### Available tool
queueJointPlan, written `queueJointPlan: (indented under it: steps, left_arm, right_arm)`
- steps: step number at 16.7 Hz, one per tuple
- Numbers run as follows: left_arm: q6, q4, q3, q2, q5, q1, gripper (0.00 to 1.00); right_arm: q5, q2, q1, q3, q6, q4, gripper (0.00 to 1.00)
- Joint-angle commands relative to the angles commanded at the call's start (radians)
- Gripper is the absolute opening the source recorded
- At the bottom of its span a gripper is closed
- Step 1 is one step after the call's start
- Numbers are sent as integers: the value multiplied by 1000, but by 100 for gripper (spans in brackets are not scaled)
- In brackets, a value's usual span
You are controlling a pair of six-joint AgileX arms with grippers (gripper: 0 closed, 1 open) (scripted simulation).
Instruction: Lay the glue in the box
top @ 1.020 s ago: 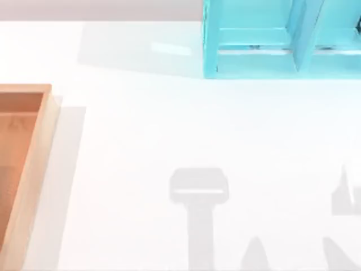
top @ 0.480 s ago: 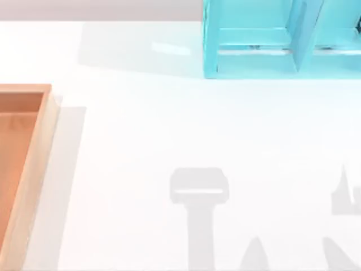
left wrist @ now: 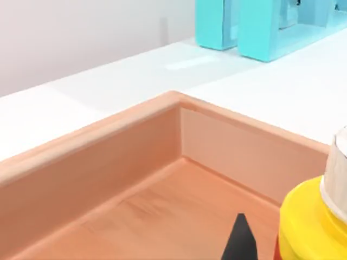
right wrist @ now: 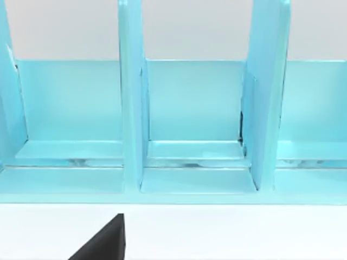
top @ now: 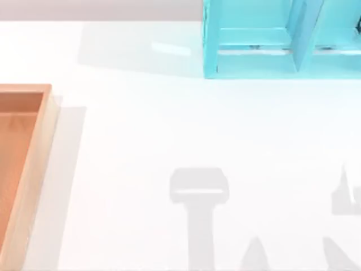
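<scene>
The glue [left wrist: 308,216], a yellow bottle with a white cap, shows close up in the left wrist view. It hangs above the orange-brown floor of the box [left wrist: 162,211], near an inner corner. My left gripper [left wrist: 284,250] is shut on it, and one black fingertip [left wrist: 239,242] shows beside the bottle. In the top view the box [top: 35,169] lies at the table's left edge, partly cut off. A black part of my right gripper [right wrist: 103,244] faces the cyan shelf.
A cyan compartment shelf unit [top: 265,39] stands at the back right of the table, with its dividers [right wrist: 132,108] close in the right wrist view. Grey arm shadows [top: 198,192] lie on the white tabletop near the front.
A darker shadow on the box floor in the top view has faded. Nothing else has visibly moved.
</scene>
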Motion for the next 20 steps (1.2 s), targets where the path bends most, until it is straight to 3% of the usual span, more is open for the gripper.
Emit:
queueJointPlan:
  steps: [4, 9, 15, 20]
  left_arm:
    - [-107, 147, -20, -37, -13, 19, 0]
    - [-359, 518, -64, -124, -20, 39, 0]
    - [-704, 901, -157, -201, 17, -56, 0]
    - [-933, 1053, -247, -206, 94, -152, 0]
  right_arm:
    - [0, 0, 0, 0, 0, 0, 100]
    - [0, 0, 0, 0, 0, 0, 100]
    - [0, 0, 0, 0, 0, 0, 100]
    - [0, 0, 0, 0, 0, 0, 100]
